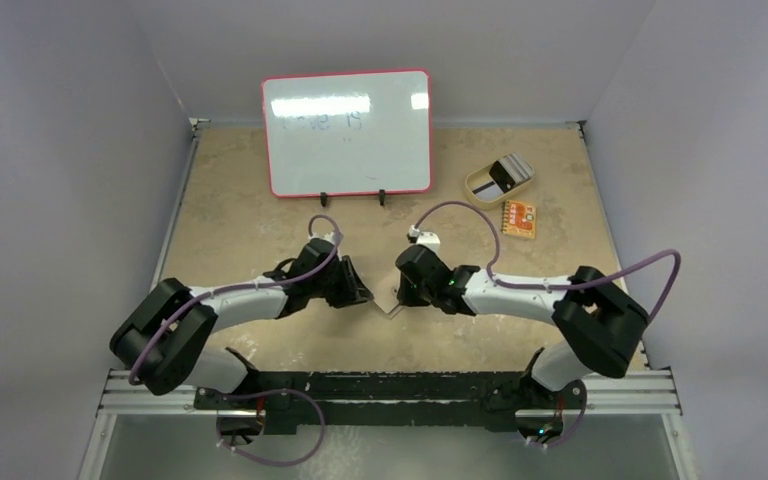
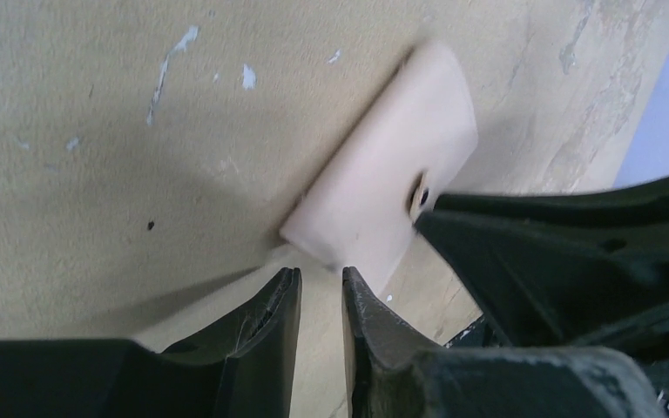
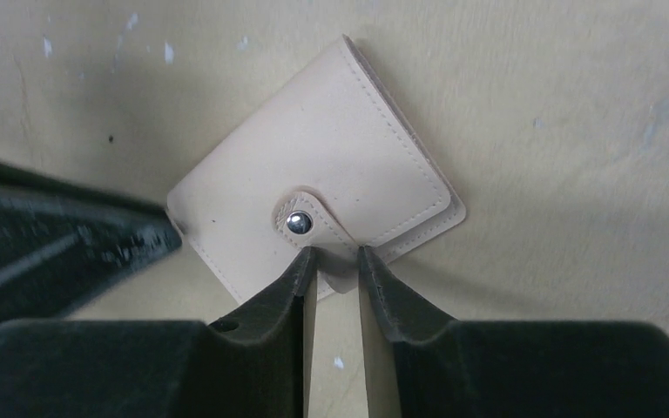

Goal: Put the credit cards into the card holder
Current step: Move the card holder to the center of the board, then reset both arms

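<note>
The card holder is a tan wallet lying closed on the table, with its tab snapped on a metal button. In the top view only a pale sliver of it shows between the two grippers. My right gripper is slightly open, and the fold of the tab sits between its tips. My left gripper is slightly open at the opposite corner of the card holder, with bare table showing in the gap. A striped credit card lies in a tan oval dish at the back right.
A whiteboard stands at the back centre. A small orange patterned notepad lies near the dish. The two grippers face each other closely at mid-table. The right arm's finger fills the right of the left wrist view.
</note>
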